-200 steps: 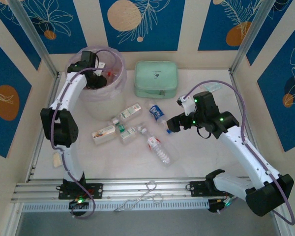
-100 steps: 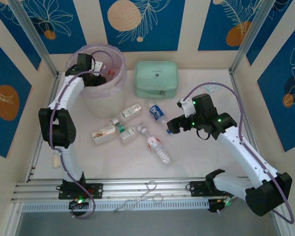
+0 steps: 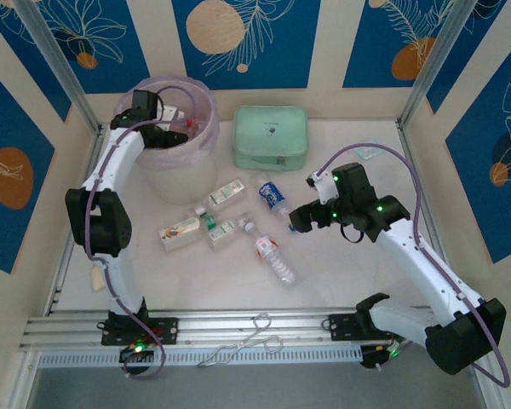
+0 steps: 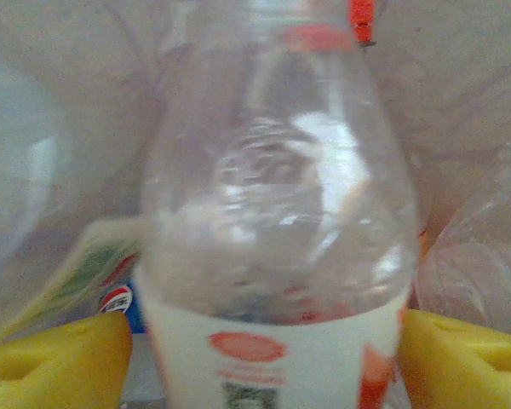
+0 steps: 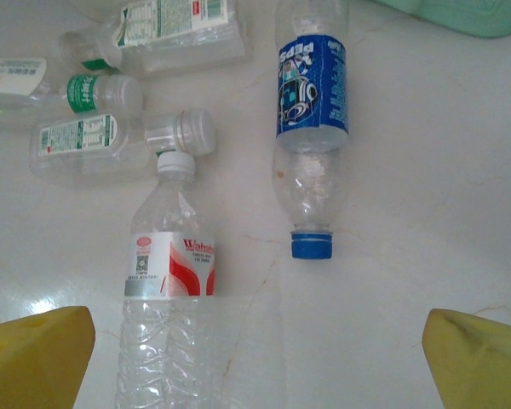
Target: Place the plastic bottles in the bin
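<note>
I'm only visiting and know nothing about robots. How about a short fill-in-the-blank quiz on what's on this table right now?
1. The left gripper hangs over the round ___, with a red-capped bottle between its fingers.
2. The bottle with the blue label has a ___ cap.
3. The bottle with the red-and-white label lying beside it has a ___ cap.
4. The zip case is mint ___.

Missing words: bin; blue; white; green.

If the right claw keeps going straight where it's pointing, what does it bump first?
Probably the table, in the gap between the red-labelled bottle and the blue-capped bottle; depth is hard to judge.
</note>
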Robot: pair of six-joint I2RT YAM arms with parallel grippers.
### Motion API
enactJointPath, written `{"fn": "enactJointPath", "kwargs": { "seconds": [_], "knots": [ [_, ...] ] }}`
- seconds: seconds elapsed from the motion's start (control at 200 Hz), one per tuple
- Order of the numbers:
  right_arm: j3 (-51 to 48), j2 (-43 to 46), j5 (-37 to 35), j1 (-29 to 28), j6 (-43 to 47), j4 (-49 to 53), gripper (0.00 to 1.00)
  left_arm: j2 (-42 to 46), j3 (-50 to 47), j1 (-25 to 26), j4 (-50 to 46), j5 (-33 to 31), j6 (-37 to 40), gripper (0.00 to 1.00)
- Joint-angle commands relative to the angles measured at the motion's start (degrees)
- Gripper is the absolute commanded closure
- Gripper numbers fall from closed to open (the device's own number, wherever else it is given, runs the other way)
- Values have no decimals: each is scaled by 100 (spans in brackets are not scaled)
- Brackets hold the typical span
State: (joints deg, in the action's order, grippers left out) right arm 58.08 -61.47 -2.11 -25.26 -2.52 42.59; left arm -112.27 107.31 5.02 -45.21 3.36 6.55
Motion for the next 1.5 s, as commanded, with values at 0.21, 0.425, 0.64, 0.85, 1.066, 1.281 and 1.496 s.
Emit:
{"fn": "enactJointPath", "kwargs": {
  "seconds": [0.21,0.425,0.64,0.85,1.066,1.281,1.496],
  "knots": [
    [425,-470,-1133,-1133,82,1387,1,517,945,-71,-685,-212,-52,6],
    [475,-1034,-1197,-1961,-997,1850,1,706,1576,-71,-994,-236,-169,1],
    [357,-1748,-1452,-2860,-1572,1816,1,1279,1458,-71,-933,-316,-344,1],
    [282,-2221,-1470,-3051,-2137,1638,0,2448,501,-46,-608,-118,-902,1],
    [104,-2527,-1666,-3258,-2446,1288,0,3816,-1041,517,228,284,-1811,1],
    [-374,-2669,-1969,-3416,-2826,667,1,4254,-1505,1279,309,128,-1937,1],
    [-679,-2835,-2222,-3591,-3170,202,3,4532,-2065,1503,881,977,-2475,1]
  ]
}}
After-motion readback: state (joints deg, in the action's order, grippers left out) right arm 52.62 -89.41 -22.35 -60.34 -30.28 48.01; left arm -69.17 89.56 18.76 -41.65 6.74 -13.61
